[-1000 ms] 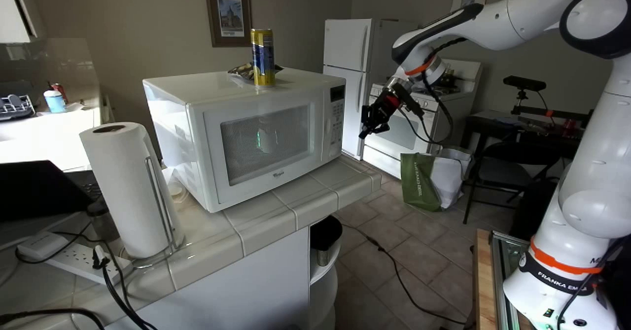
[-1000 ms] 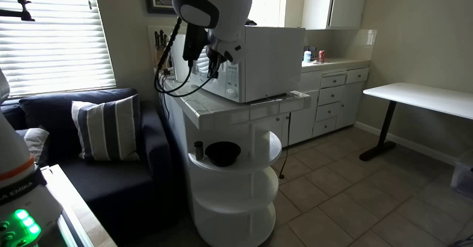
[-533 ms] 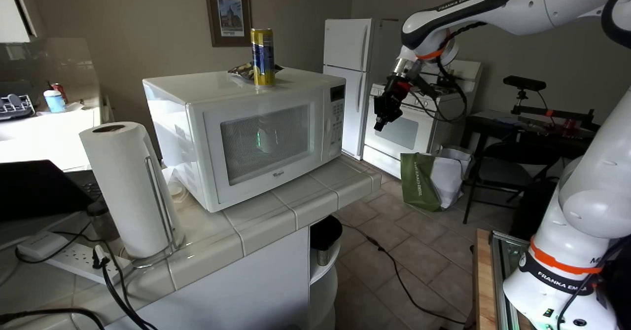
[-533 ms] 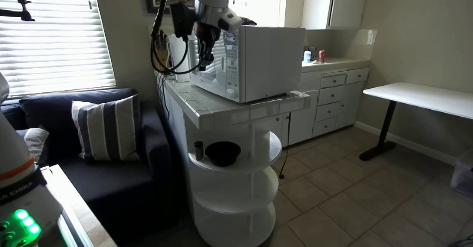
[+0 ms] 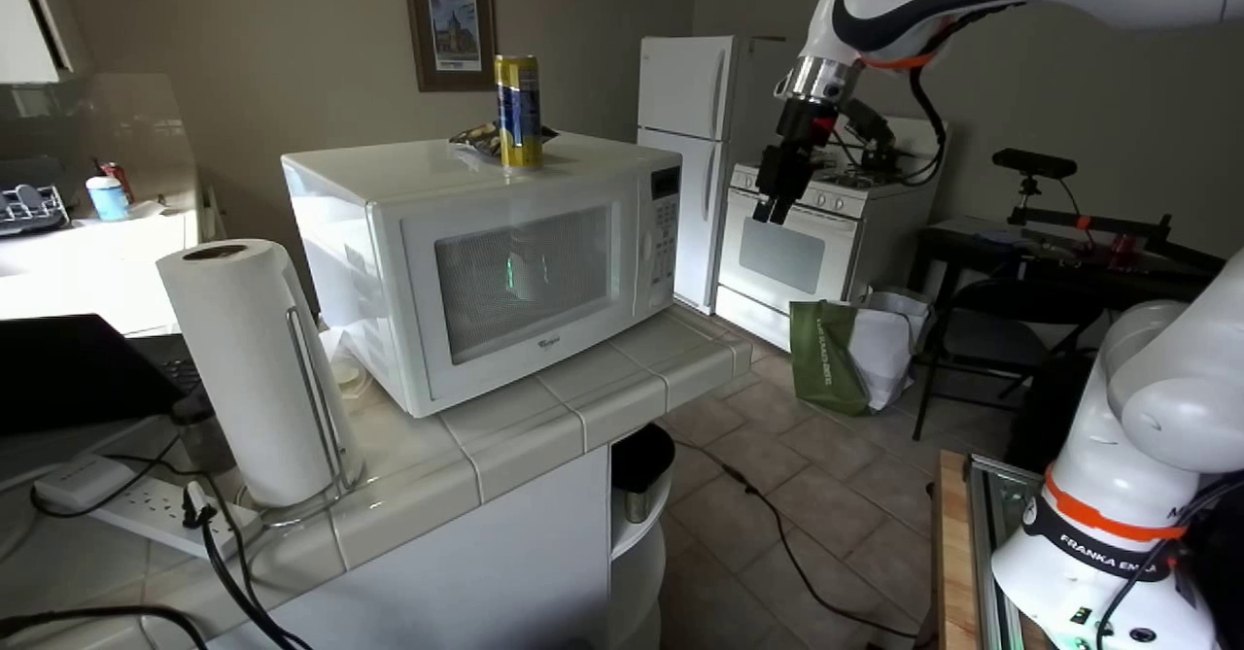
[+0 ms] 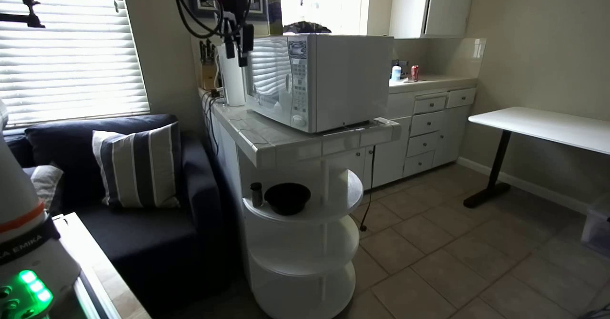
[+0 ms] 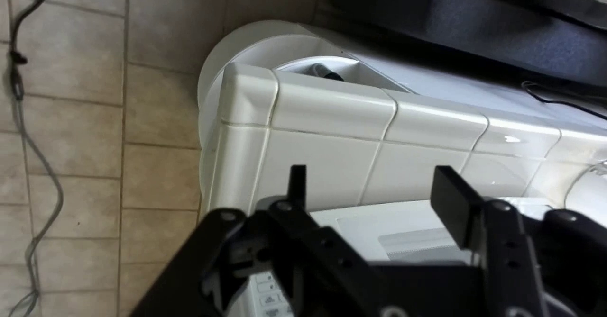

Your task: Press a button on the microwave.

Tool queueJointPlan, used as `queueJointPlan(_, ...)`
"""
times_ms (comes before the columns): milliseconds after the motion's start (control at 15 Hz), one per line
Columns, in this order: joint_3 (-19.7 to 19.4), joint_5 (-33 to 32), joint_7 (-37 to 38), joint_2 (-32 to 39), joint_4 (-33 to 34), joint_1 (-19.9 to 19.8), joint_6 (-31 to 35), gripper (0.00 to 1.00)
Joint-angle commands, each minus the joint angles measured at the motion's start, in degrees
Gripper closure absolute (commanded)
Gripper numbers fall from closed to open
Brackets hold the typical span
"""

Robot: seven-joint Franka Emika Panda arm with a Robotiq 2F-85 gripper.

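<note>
Wht microwave on tiled ctr; fridge, stove across tile flr; fingers apart.

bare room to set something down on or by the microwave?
On the counter: the tile strip between the front of the microwave and the counter's edge, up to the paper towels. Microwave's top: from the can and packet to the edge away from the buttons. Crowded: around the paper towels, with power strip and laptop nearby.
</note>
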Motion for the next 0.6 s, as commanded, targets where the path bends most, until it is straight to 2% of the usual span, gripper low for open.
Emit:
queueJointPlan(0,0.74,-5.54,-3.01,-6.16,-2.76,1.76,4.3,0.01)
queueJointPlan(133,-0.28,-6.91,-6.12,-8.18,-3.69,2.5,8.85,0.0)
queueJointPlan(267,-2.61,-3.63,-7.85,-9.82,-5.54,3.41,16.53,0.0)
queueJointPlan(333,-1.32,-5.56,-5.09,-7.27,-1.97,3.23,11.21,0.0)
queueJointPlan(533,-1.98,-5.56,-5.34,-7.67,-2.2,3.5,12.11,0.0)
